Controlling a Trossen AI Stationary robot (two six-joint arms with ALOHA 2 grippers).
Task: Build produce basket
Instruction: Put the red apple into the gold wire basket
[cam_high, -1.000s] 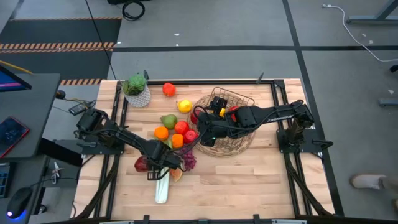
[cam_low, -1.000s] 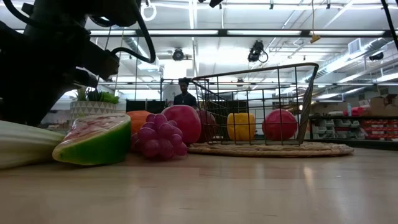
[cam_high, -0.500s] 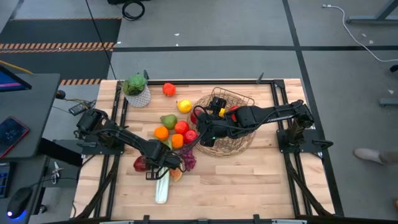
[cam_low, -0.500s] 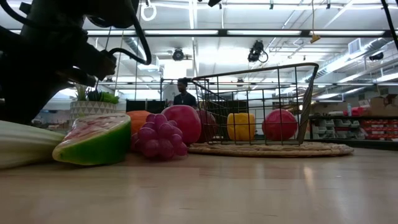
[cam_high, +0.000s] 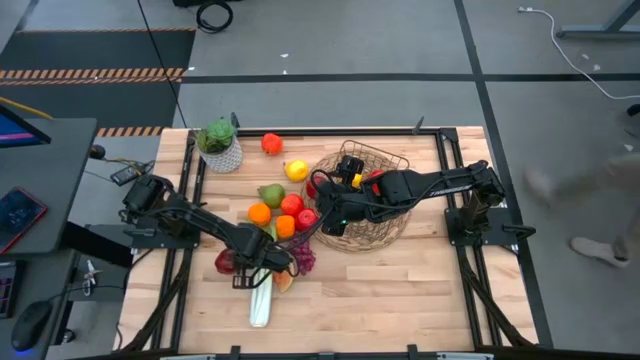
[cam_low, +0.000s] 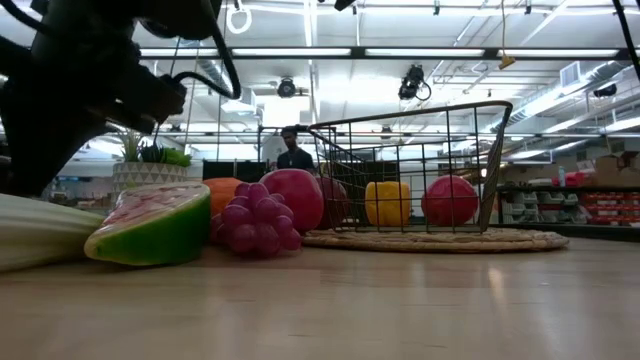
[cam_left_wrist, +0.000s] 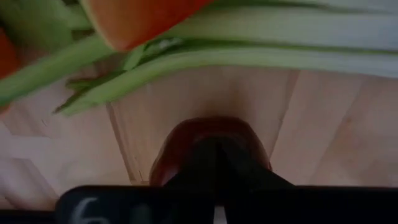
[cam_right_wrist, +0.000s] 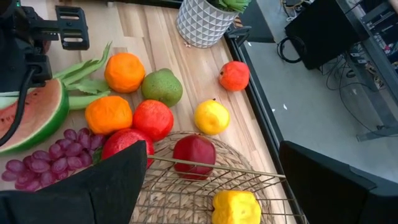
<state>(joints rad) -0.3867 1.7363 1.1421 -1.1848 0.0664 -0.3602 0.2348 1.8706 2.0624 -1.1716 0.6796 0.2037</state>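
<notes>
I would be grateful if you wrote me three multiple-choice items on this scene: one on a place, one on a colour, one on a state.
1. Where does the green pear lie?
A. Inside the wire basket
B. On the table, beside an orange
C. On top of the plant pot

2. What colour are the grapes?
A. Purple
B. Green
C. Yellow

3. How does the left hand stand?
A. Wide open
B. Clamped on the basket's rim
C. Shut

Answers:
1 B: the high and right wrist views show the pear on the wood next to an orange.
2 A: the bunch is purple in the low and right wrist views.
3 C: the left wrist view shows its fingers closed together.
</notes>
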